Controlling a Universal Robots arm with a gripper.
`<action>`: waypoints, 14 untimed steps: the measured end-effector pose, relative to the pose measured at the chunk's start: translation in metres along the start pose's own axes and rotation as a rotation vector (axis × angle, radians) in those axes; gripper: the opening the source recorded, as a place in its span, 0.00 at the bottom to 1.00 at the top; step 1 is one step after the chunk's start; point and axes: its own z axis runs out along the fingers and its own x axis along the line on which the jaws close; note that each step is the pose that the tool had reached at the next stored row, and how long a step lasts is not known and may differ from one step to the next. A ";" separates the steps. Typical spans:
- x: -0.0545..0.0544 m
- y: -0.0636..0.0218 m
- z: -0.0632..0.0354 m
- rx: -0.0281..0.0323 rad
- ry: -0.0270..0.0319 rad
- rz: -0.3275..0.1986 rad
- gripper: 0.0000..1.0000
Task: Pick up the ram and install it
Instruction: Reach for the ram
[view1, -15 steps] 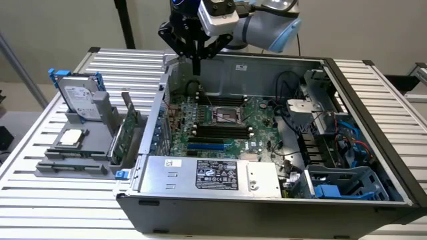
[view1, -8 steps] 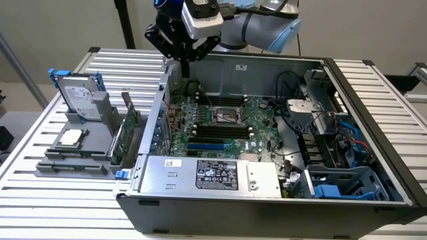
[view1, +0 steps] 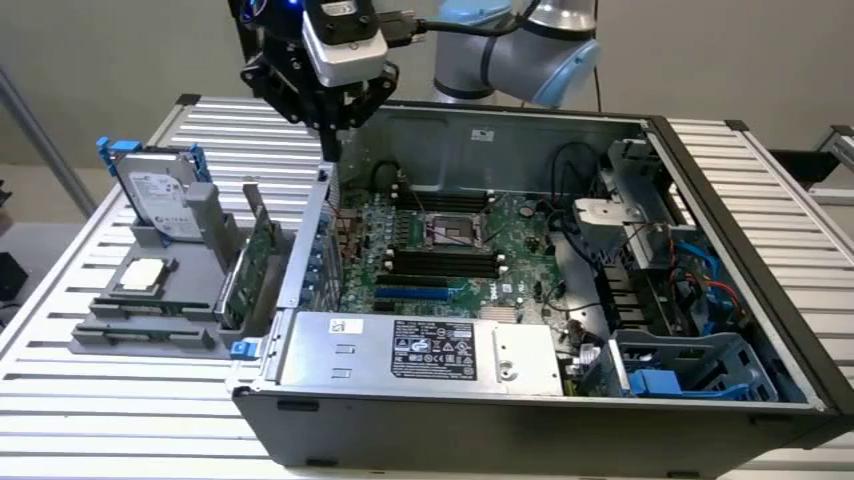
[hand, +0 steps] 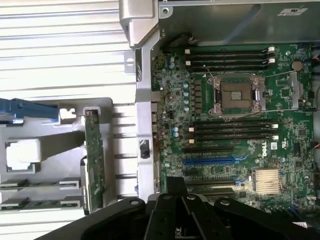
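Note:
My gripper (view1: 330, 148) hangs above the rear corner of the open computer case's side wall (view1: 318, 215), with its fingers together and nothing between them. In the wrist view the gripper (hand: 175, 187) is over the motherboard's (hand: 235, 150) edge near the expansion slots. What I take for the ram (view1: 147, 306) is a slim stick on edge in the front slots of the grey holder (view1: 100, 340), well away from the gripper. The wrist view shows the ram (hand: 37, 183) edge-on. Black memory slots (hand: 232, 131) beside the processor socket (hand: 235, 95) stand unfilled.
In the holder stand a hard drive (view1: 160, 200), a silver processor chip (view1: 144, 275) and a tall green expansion card (view1: 251, 270). A power supply (view1: 420, 350) fills the case's front. Cables and a drive cage (view1: 667, 300) crowd the exterior view's right.

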 end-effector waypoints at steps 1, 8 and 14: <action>0.005 -0.0017 0.0000 -0.0001 -0.0001 0.000 0.00; 0.035 -0.0130 0.0002 -0.0001 -0.0001 0.000 0.00; 0.062 -0.0221 0.0009 0.0000 -0.0001 0.000 0.00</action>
